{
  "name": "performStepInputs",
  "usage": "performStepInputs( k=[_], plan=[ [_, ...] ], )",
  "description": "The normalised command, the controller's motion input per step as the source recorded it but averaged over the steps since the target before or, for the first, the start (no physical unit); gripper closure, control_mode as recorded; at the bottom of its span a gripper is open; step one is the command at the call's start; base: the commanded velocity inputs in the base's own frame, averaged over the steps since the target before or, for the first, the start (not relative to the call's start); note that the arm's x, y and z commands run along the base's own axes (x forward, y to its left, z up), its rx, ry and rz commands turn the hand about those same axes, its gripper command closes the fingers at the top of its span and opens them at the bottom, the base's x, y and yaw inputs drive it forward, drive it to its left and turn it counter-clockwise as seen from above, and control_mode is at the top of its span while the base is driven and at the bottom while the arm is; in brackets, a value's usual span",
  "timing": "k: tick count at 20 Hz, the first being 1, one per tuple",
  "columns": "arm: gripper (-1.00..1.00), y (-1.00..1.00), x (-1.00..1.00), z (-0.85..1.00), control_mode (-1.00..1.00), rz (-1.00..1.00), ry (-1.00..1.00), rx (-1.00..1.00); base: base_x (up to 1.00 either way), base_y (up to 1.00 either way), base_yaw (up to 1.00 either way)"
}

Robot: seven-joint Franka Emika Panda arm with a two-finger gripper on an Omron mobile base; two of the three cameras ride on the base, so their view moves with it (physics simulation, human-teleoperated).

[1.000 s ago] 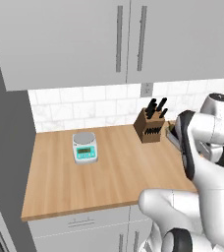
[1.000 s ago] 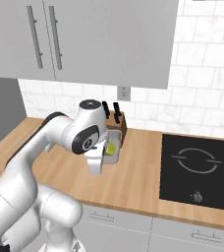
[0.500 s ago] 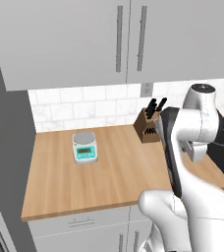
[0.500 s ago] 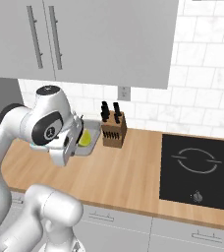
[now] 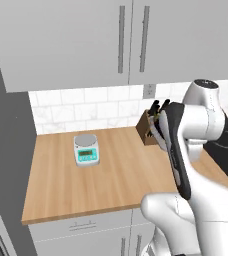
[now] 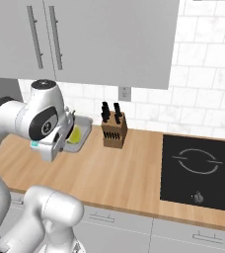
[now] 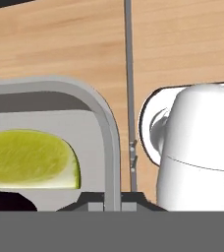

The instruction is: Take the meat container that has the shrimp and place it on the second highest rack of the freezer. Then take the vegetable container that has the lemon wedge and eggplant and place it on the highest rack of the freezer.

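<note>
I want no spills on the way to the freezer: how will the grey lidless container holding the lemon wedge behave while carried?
The grey container looks rigid, so probably won't flex. It is gripped at its rim, so it might tilt. The loose yellow lemon wedge could slide.

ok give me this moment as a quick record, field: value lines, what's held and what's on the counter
gripper: shut on the rim of the container
container: grey tray, carried above the wooden counter, tilted
contents: lemon wedge, with a dark item below it in the hand view, too cropped to identify
knife block: upright near the tiled wall
kitchen scale: on the counter's left part
cooktop: black, set in the counter on the right
upper cabinets: doors closed
</note>
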Motion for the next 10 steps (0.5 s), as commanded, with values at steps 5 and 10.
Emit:
performStepInputs(
  k=[5,10],
  plan=[
    [1.00,-0.01,-0.30,0.00,-1.00,-0.07,-0.09,0.00,0.00,0.00,0.00],
    [1.00,-0.27,-0.29,0.00,-1.00,-0.13,-0.04,-0.01,0.00,0.00,0.00]
  ],
)
